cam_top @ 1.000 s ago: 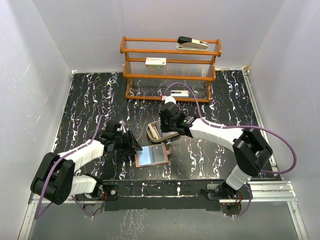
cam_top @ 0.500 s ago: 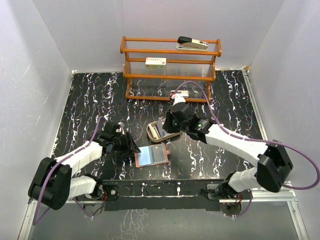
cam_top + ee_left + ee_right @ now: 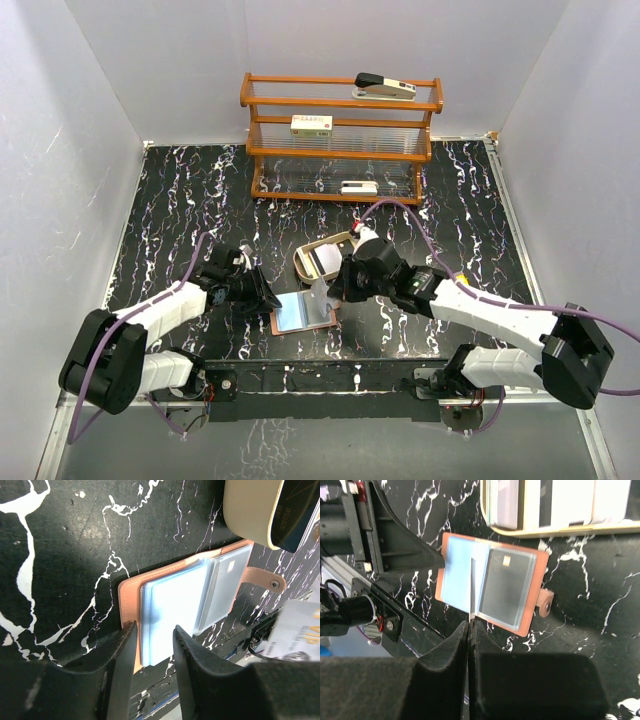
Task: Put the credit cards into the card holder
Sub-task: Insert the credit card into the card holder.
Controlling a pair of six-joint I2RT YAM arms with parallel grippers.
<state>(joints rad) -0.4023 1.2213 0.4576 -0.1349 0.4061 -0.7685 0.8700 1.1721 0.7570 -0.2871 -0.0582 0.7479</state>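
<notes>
Leather, reddish-brown and smooth, forms the outer skin of the card holder (image 3: 305, 311), which lies opened flat on the black, white-veined worktop (image 3: 180, 200) between the two hands. Inside it are glossy bluish-grey plastic pockets. A grey card (image 3: 509, 577) with a small chip sits behind the clear sleeve on the side that has the snap tab (image 3: 545, 602). The left hand (image 3: 154, 630) has its black fingers parted, with their tips at the holder's edge farthest from the tab. One tip is at the leather border and the other over the pale blue sleeve; whether they press on it cannot be told. The right hand (image 3: 469, 625) has its fingers pressed together on a thin, pale credit card (image 3: 471, 587), held on edge straight ahead of its fingertips, over the pockets near the middle fold. From the left wrist this card shows a white face with gold lettering too blurred to read. Just beyond the right hand, past the holder, a cream oval tray (image 3: 560, 530) holds more credit cards (image 3: 565, 500), white and dark, their fine print too small to read. Far beyond both hands, an orange wooden rack (image 3: 340, 152) with clear ribbed shelves carries a black-and-white stapler (image 3: 385, 87) on top. A white box (image 3: 311, 124) on the rack has a red label that is unreadable.
</notes>
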